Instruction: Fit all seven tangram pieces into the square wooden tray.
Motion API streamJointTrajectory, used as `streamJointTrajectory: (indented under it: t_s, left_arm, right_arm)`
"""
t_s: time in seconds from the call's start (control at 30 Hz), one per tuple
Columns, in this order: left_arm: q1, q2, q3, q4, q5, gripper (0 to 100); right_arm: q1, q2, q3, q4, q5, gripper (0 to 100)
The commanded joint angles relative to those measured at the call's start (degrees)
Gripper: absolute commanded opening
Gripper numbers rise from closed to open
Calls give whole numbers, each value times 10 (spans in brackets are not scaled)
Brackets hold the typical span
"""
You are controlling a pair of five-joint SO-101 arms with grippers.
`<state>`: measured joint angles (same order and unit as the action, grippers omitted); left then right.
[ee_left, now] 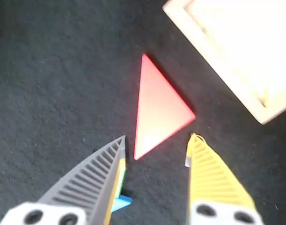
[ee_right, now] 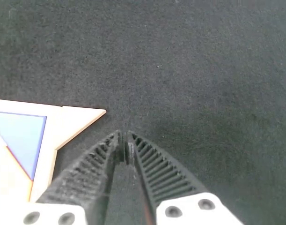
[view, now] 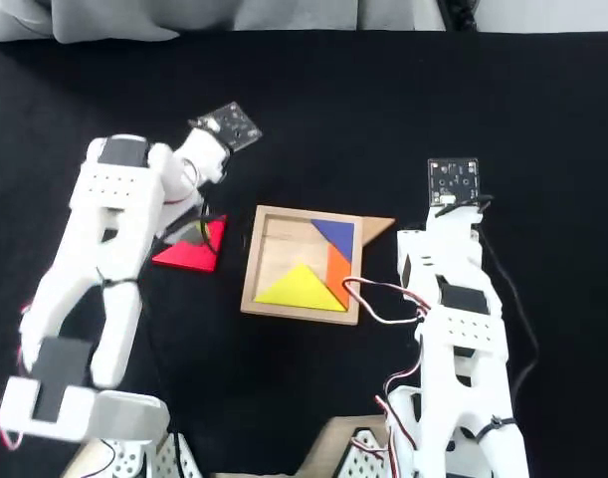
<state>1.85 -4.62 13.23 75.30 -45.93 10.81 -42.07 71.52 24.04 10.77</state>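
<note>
Black cloth tabletop (view: 383, 100), square wooden tray (view: 252, 269) sitting roughly mid-table between the two arms.

Status: 3 of 7 seated. Blue triangle (view: 335, 234) is in the tray's far right corner, an orange piece (view: 338, 267) is directly below it along the right wall, and a large yellow triangle (view: 299, 289) lies along the near edge. The left part of the tray floor is bare wood.

Outside the tray:
- Large red triangle (view: 191, 251) flat on the cloth, just left of the tray and apart from it.
- Plain wood-coloured triangle (view: 378, 229) on the cloth, up against the tray's far right corner.

Left gripper (ee_left: 159, 138) is over the red triangle, jaws apart, one finger on each side of the corner nearest the wrist. It is not clamped on anything, and I can't tell whether the tips touch the piece.

Right gripper (ee_right: 124, 140) is over bare cloth just right of the tray, near the wood-coloured triangle, jaws pressed together with nothing between them.

My read: under halfway, four pieces left to seat. Red looks like the next pick, with the open left side of the tray the likely slot.
</note>
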Motion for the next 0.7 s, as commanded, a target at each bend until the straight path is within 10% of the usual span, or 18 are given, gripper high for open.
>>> streamJointTrajectory:
  t_s: [0.0, 0.67]
  left_arm:
    - [22, -119, 85, -40, -3, 217]
    - [19, -28, 221, -255, -45, 266]
  right_arm:
    - [-24, -17, -3, -8, 8, 21]
    - [-25, -17, 4, -11, 9, 21]
